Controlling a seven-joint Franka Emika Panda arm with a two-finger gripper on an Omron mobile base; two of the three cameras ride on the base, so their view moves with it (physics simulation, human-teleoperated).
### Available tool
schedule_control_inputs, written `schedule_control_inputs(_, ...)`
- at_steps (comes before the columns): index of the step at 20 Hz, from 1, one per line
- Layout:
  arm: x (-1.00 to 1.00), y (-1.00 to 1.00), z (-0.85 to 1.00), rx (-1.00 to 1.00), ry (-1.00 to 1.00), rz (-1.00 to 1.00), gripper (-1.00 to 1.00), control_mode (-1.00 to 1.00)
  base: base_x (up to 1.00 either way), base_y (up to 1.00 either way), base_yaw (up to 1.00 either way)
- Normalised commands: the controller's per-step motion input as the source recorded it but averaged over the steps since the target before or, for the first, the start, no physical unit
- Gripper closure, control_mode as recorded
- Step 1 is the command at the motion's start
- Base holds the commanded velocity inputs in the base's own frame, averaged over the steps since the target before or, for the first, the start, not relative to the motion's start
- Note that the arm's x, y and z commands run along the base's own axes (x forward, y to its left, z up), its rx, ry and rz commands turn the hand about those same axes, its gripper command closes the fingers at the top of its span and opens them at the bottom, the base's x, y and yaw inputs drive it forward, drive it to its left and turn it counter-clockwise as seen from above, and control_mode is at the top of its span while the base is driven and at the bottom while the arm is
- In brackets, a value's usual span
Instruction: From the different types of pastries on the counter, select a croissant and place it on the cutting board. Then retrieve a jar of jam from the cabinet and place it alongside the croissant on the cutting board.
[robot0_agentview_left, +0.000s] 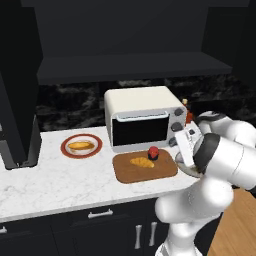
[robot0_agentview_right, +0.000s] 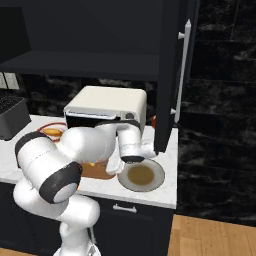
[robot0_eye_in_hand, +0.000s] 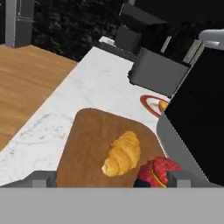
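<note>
Gripper (robot0_eye_in_hand: 106, 177) hangs wide open and empty just off the cutting board's right end, so a careless exit could topple the jar of jam (robot0_eye_in_hand: 157, 171) beside the croissant (robot0_eye_in_hand: 122, 154).

Bench (robot0_agentview_left: 60, 185): white marble-look top with grey veining, above dark drawers with silver handles.
Cutting board (robot0_agentview_left: 145, 167): brown, flat, just in front of the toaster oven.
Croissant (robot0_agentview_left: 142, 162): golden, lying near the board's middle.
Jar of jam (robot0_agentview_left: 153, 153): dark with red lid, upright on the board, just beside the croissant toward the oven.
Toaster oven (robot0_agentview_left: 142, 117): white, dark glass door, knobs on its right.
Red-rimmed plate (robot0_agentview_left: 81, 146): left of the oven, carrying a smooth oblong pastry.
Arm (robot0_agentview_left: 220, 160): white, rising at lower right, just right of the board.
Cabinet (robot0_agentview_left: 130, 65): black, wide shelf above the oven.
</note>
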Motion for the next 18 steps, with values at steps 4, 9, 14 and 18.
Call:
schedule_control_inputs(4,-0.79,0.27,0.37,-0.23,-0.19,-0.09,-1.0,-1.0,0.0,0.0,0.0)
schedule_control_inputs(9,-0.61,0.57,0.38,-0.21,-0.12,-0.29,-1.0,-1.0,0.0,0.0,0.0)
schedule_control_inputs(14,-0.46,0.58,0.39,-0.17,-0.07,-0.42,-1.0,-1.0,0.0,0.0,0.0)
schedule_control_inputs(18,-0.56,0.32,0.4,-0.04,0.0,-0.51,-1.0,-1.0,0.0,0.0,0.0)
